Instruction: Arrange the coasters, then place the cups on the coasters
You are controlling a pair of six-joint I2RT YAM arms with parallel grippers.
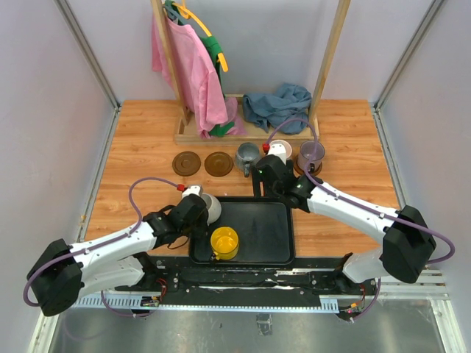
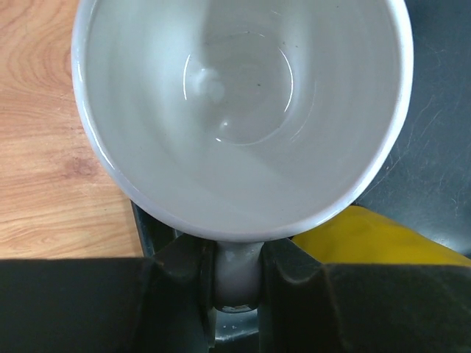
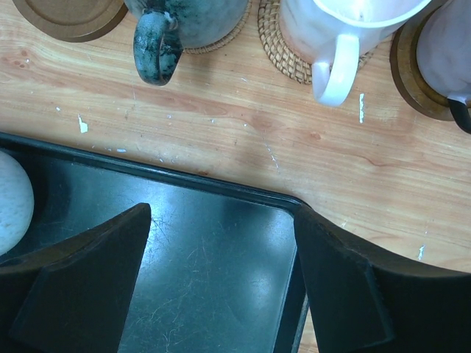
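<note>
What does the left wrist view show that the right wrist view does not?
Only left wrist: the inside of the white cup, its handle pinched between the left jaws, and part of the yellow cup.
Only right wrist: the grey cup and pale pink cup on woven coasters, the purple cup on a brown coaster, a bare brown coaster, and the open right jaws above the black tray.
Both: the black tray and the wooden table; a pale curve at the right wrist view's left edge may be the white cup.

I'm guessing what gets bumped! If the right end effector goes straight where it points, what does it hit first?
Probably the black tray, just inside its back rim; its floor shows between the open right end effector's fingers. Depth is unclear.
</note>
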